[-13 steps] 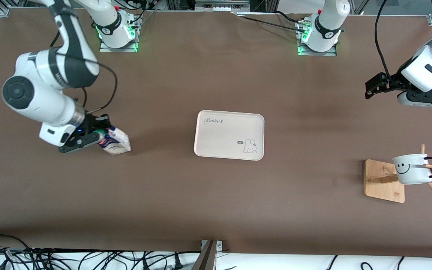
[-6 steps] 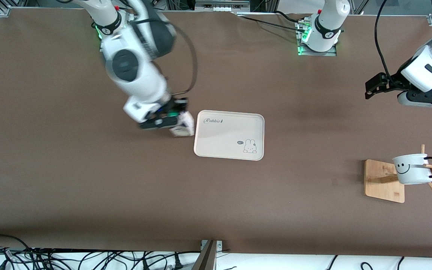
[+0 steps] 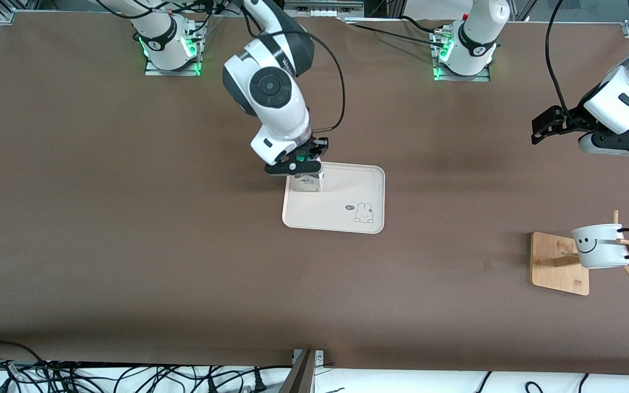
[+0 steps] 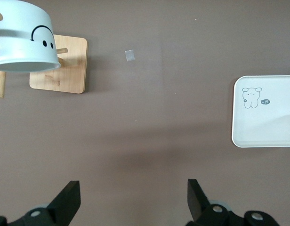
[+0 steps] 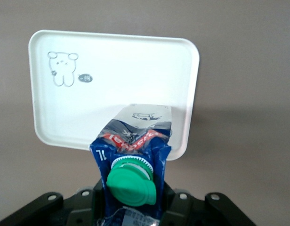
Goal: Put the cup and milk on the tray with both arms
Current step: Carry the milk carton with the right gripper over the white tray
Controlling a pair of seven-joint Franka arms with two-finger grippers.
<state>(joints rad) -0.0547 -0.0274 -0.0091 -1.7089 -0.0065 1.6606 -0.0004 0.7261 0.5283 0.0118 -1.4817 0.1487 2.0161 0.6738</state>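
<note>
The cup (image 3: 601,246) lies nearest the front camera, hung by its black handle on a peg of the wooden rack (image 3: 559,263) at the left arm's end of the counter (image 3: 129,262). That keeps it off the counter, mouth sideways, so a grasp at the rim or body looks most workable; it is not yet touched.

Farther off, mid-counter, sits the tray (image 3: 342,196), flat and bare save for its bunny print. The right gripper (image 3: 299,165) is over the tray corner toward the bases and the right arm's end, jaws pinching the milk (image 5: 135,150) at its gabled top under the green cap, so the carton hangs base-down for setting upright. Whether its base touches the tray cannot be told.

The left gripper (image 3: 544,126) waits over bare counter at its own end, jaws spread wide, holding nothing, presumably ready for the cup.
</note>
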